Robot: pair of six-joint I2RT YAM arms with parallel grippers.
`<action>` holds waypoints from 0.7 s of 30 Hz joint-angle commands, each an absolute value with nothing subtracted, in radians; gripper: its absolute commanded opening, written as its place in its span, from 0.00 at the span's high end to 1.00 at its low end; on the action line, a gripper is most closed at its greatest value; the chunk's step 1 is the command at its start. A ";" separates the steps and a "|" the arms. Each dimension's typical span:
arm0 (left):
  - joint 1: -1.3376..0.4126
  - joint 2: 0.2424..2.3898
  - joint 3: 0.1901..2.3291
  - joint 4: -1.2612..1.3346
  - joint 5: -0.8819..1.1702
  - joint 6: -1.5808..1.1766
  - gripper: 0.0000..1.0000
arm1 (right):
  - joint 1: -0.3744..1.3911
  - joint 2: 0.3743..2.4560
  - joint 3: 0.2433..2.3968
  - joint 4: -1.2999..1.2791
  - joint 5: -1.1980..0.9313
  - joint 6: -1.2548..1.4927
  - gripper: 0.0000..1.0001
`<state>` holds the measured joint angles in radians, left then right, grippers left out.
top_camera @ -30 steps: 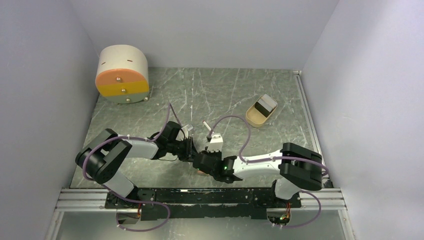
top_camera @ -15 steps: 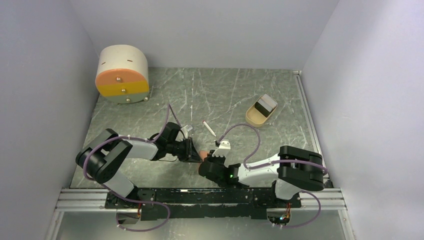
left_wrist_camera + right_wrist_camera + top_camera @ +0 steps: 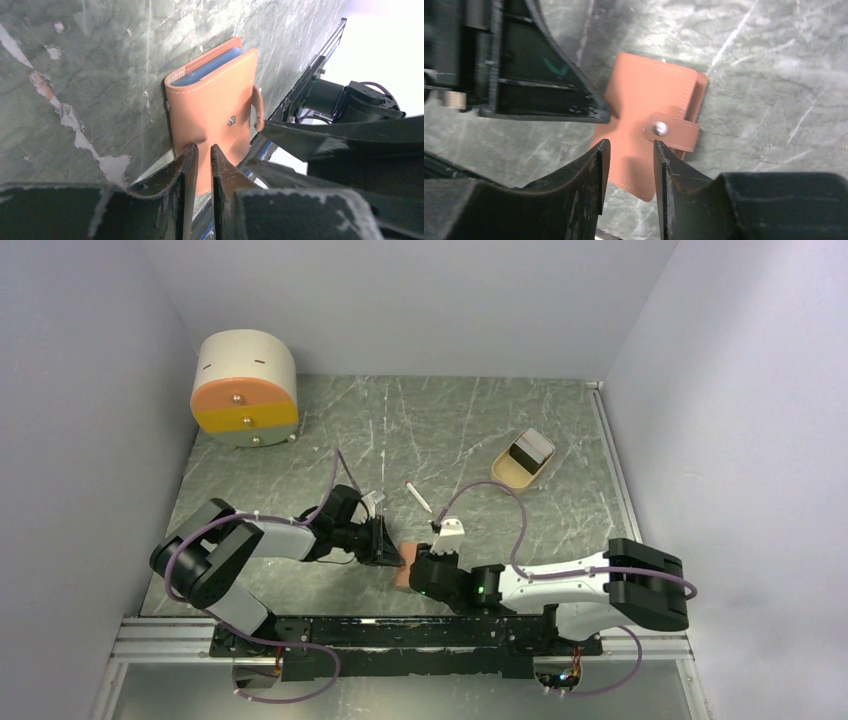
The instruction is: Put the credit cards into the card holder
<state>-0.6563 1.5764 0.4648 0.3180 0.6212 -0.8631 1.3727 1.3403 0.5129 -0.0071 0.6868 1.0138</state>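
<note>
The tan leather card holder (image 3: 401, 567) lies closed on the table near the front edge, its strap unsnapped (image 3: 672, 132). Blue card edges (image 3: 210, 65) show inside it. My left gripper (image 3: 393, 549) presses its tips against the holder's edge (image 3: 202, 147), jaws almost together with nothing between them. My right gripper (image 3: 417, 573) hovers over the holder (image 3: 629, 145), open and empty. A black card with a white band (image 3: 531, 450) stands in a tan tray (image 3: 508, 477) at the back right.
A thin white stick (image 3: 418, 497) lies behind the grippers. A round cream and orange drawer box (image 3: 245, 390) stands at the back left. The black rail (image 3: 400, 635) runs along the table's front edge, close in front of the holder.
My right gripper has risen slightly and shifted right, and its elbow has swung right. The holder now shows between both grippers. My left gripper stayed still.
</note>
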 commanded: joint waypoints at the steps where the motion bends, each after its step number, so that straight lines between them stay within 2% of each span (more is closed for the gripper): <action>1: -0.659 1.571 0.474 0.206 0.584 -0.821 0.77 | 1.364 1.297 0.635 -0.211 0.663 0.923 0.59; 3: -0.660 1.573 0.480 0.194 0.586 -0.814 0.77 | 1.363 1.316 0.680 -0.292 0.665 0.938 0.61; 7: -0.660 1.574 0.480 0.213 0.599 -0.822 0.77 | 1.362 1.339 0.714 -0.373 0.664 0.953 0.77; 8: -0.659 1.574 0.481 0.217 0.604 -0.823 0.77 | 1.361 1.334 0.717 -0.387 0.665 0.956 0.78; 10: -0.660 1.572 0.483 0.217 0.607 -0.824 0.77 | 1.359 1.306 0.721 -0.405 0.662 0.954 0.76; 13: -0.660 1.569 0.489 0.204 0.604 -0.816 0.77 | 1.337 1.245 0.727 -0.447 0.650 0.967 0.65; 21: -0.663 1.565 0.509 0.193 0.608 -0.800 0.75 | 1.238 1.168 0.701 -0.529 0.588 0.997 0.64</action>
<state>-0.6563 1.5726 0.4946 0.2558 0.6205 -0.8371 1.2778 1.1904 0.7090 -0.4610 0.6132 0.9806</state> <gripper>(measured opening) 0.249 0.356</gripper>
